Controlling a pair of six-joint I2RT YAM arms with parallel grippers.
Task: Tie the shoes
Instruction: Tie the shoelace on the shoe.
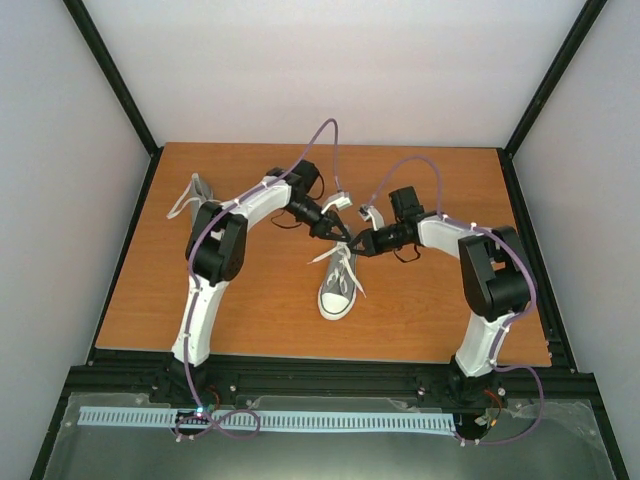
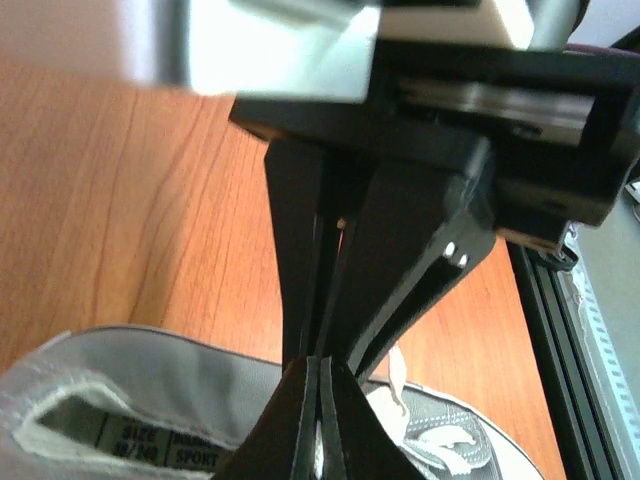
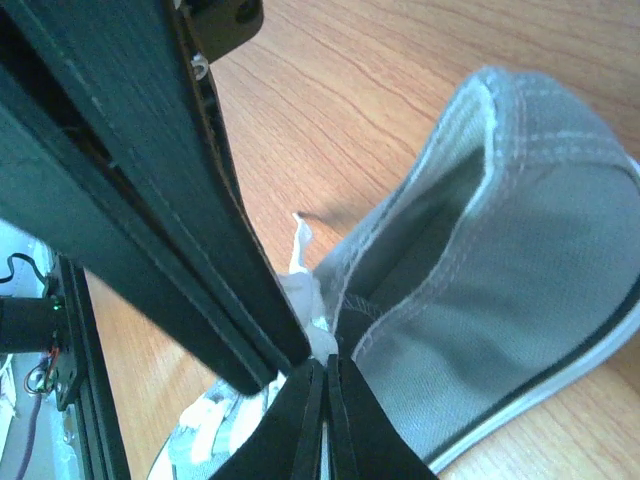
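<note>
The right gripper (image 3: 322, 372) rises from the bottom edge with its fingers pressed together. It meets the left gripper (image 3: 275, 370) tip to tip; that one's long black fingers slant in from the upper left, also closed. A white lace (image 3: 300, 300) bunches where they meet. Just to the right a grey shoe (image 3: 500, 260) lies on the wooden table (image 3: 400, 70), its opening showing.
</note>
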